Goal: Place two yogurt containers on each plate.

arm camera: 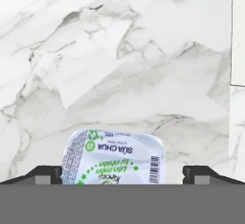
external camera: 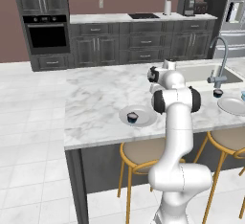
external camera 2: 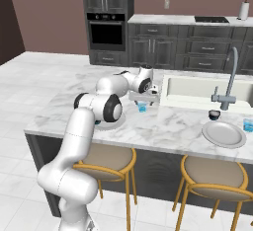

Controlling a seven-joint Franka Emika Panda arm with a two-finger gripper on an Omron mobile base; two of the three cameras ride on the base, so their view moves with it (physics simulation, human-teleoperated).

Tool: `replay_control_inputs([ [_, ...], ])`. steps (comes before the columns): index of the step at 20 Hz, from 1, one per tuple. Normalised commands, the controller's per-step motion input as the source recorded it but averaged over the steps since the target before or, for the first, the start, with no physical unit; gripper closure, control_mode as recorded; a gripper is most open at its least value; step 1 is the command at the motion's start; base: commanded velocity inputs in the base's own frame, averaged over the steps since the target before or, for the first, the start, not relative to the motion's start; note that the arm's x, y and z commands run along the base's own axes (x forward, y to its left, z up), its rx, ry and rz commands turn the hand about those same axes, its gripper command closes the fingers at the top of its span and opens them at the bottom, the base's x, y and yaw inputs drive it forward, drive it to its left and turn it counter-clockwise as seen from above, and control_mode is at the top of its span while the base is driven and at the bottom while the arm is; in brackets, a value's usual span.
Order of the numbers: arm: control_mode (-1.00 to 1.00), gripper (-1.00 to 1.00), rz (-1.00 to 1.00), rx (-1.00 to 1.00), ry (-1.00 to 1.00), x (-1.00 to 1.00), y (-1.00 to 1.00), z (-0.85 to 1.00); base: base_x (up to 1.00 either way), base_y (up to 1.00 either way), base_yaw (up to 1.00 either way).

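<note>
Pincer (arm camera: 122, 174) agape over foil-lidded translucent cup (arm camera: 114, 158)

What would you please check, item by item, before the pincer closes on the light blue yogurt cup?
1. Pincer open: ok.
2. Light blue yogurt cup between the fingertips: ok.
3. Cup upright on the counter: ok.
4. Near plate has room, one dark cup on it: ok.
5. Fingers low enough around the cup: cannot tell.
</note>
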Motion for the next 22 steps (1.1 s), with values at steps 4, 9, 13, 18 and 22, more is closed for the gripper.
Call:
replay_control_inputs([
  [4,-1.0,-1.0,0.0,0.0,0.0,0.0,0.0,0.0,0.0,0.0,0.0],
  [9,-1.0,-1.0,0.0,0.0,0.0,0.0,0.0,0.0,0.0,0.0,0.0],
  [13,-1.0,-1.0,0.0,0.0,0.0,0.0,0.0,0.0,0.0,0.0,0.0],
  [18,-1.0,-1.0,0.0,0.0,0.0,0.0,0.0,0.01,0.0,0.0,0.0],
  [22,-1.0,-1.0,0.0,0.0,0.0,0.0,0.0,0.04,0.0,0.0,0.0],
])
